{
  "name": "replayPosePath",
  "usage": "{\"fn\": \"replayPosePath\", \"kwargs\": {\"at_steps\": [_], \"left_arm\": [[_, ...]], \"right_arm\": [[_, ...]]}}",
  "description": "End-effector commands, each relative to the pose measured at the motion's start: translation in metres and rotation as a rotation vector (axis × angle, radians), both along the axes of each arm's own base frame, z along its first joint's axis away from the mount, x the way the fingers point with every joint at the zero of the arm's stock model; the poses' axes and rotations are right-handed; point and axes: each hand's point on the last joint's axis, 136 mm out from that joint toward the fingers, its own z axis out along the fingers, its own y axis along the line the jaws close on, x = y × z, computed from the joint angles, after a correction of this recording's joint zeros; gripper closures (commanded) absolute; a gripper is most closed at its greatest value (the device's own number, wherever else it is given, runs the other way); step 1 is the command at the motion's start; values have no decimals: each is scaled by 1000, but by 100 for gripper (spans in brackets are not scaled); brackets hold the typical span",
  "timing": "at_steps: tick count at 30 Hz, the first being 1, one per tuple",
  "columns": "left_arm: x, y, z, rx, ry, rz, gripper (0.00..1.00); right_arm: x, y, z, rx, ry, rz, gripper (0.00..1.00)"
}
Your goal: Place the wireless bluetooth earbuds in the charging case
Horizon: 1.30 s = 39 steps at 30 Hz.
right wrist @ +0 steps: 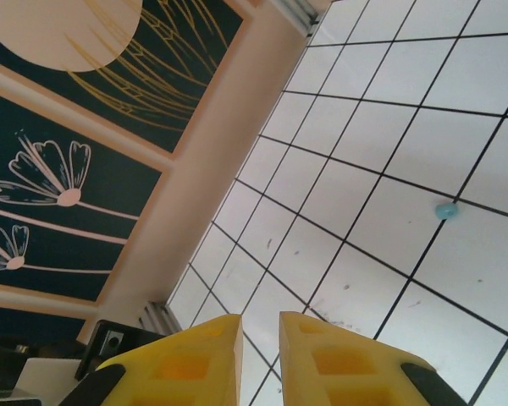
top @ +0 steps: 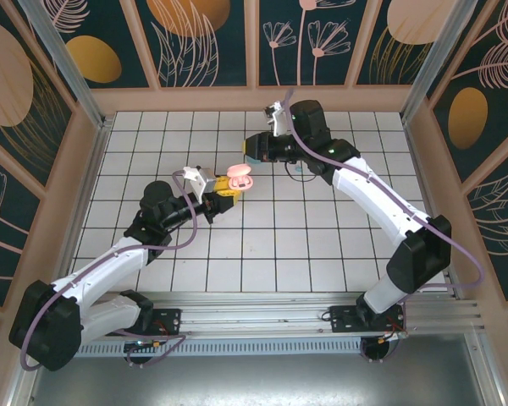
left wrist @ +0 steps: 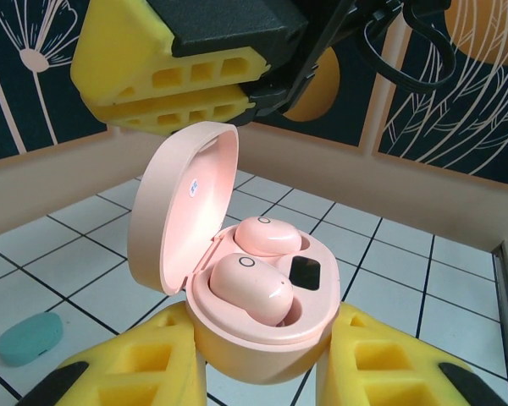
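Now left gripper (left wrist: pixel 258 359) clamps one pink case (left wrist: pixel 173 211) (two pink earbuds (left wrist: pixel 250 286) seated), right gripper (right wrist: pixel 260 338) barely parted.

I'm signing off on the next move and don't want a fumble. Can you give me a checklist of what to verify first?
1. Pale pink oval plastic charging case clamped between the left fingers: ok.
2. Case lid hinged open: ok.
3. Two pale pink plastic earbuds seated in the case's wells: ok.
4. Right fingers empty, with a narrow gap between them: ok.
5. Tiny teal plastic earbud in a case: not ok, it lies loose on the white tiled floor.
6. Teal oval case on the floor open to receive it: not ok, it is shut.
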Motion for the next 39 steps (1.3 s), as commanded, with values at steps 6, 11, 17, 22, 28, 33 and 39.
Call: {"fn": "replayPosePath", "kwargs": {"at_steps": [6,11,17,22,28,33,39], "left_arm": [[5,5,17,-12,-52,42,88],[5,6,13,-21,-41,49,88],[3,7,11,-51,-26,49,89],[1,7,14,-69,-21,40,88],[-3,4,20,-88,-22,11,88],[-4,0,25,-99,-23,-13,88],[-1,-2,28,-112,-28,-20,88]], "right_arm": [[-41,9,-13,-31,29,123,85],[-56,-19,-14,-37,13,62,84],[-44,-61,3,29,-27,-130,72],[-51,-62,4,137,12,-145,52],[-56,-48,2,269,89,-82,43],[-54,-41,2,317,125,-57,43],[-57,-20,-6,317,175,-28,42]]}}
